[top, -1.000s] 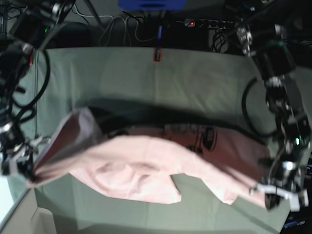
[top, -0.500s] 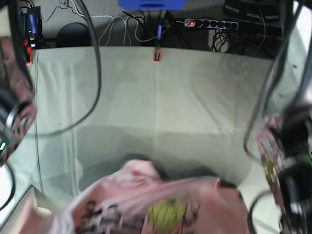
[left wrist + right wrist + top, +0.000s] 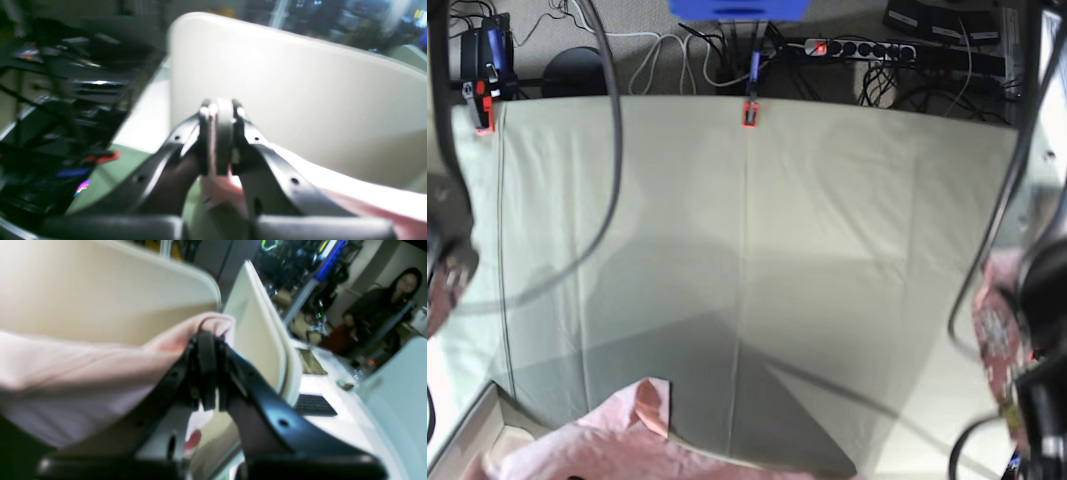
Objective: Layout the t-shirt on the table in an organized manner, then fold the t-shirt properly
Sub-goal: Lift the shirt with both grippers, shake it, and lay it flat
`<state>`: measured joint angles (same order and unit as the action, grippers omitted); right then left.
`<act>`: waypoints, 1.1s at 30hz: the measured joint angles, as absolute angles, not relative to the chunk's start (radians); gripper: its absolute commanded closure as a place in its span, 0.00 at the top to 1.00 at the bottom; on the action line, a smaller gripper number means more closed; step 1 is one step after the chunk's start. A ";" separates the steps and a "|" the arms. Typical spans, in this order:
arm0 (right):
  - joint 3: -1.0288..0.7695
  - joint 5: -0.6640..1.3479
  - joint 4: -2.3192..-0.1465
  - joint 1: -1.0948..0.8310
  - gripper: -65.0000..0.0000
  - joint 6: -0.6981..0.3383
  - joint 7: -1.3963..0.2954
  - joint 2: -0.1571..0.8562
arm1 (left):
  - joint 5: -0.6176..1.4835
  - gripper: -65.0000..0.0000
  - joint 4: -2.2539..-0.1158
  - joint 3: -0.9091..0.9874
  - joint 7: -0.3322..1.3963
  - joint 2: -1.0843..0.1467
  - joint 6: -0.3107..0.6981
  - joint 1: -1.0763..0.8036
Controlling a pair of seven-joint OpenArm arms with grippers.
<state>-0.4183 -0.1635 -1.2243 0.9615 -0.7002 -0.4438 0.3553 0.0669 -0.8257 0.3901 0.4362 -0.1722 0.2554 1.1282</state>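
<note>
The pale pink t-shirt [image 3: 597,445] hangs in the air, and only its lower edge shows along the front of the base view, over the grey-green table [image 3: 827,240]. More pink cloth shows at the right edge [image 3: 992,335] and left edge [image 3: 441,285], beside my blurred, raised arms. In the left wrist view my left gripper [image 3: 218,111] is shut, with pink t-shirt fabric [image 3: 218,191] pinched between its fingers. The right gripper [image 3: 206,340] is shut on a bunched fold of the t-shirt [image 3: 100,370], which stretches away to the left.
Red clamps [image 3: 749,112] [image 3: 482,112] hold the cloth at the table's far edge. A power strip [image 3: 857,47] and cables lie behind it. White partition panels [image 3: 300,86] [image 3: 260,326] stand beside the table, and a person [image 3: 397,296] sits beyond them.
Both arms have gone up and toward the camera with the t-shirt. It already hung between both grippers; now only its lower edge is in the base view.
</note>
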 measured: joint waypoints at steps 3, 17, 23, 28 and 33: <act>-0.420 -0.167 -1.297 0.800 0.00 -0.701 -0.455 0.347 | 0.063 0.00 -0.944 0.392 0.442 -0.181 0.256 0.964; -0.582 -0.163 -1.467 0.243 0.00 -0.706 -0.459 0.209 | 0.289 0.00 -1.409 0.521 0.692 -0.185 0.260 0.326; -0.621 -0.161 -1.595 0.033 0.00 -0.713 -0.461 0.181 | 0.367 0.00 -1.534 0.638 0.700 -0.179 0.271 0.143; -0.621 -0.155 -1.779 -0.105 0.00 -0.708 -0.449 0.141 | 0.447 0.00 -1.621 0.696 0.699 -0.179 0.269 -0.020; -0.621 -0.160 -1.893 -0.226 0.00 -0.710 -0.454 0.095 | 0.530 0.00 -1.674 0.760 0.693 -0.168 0.271 -0.144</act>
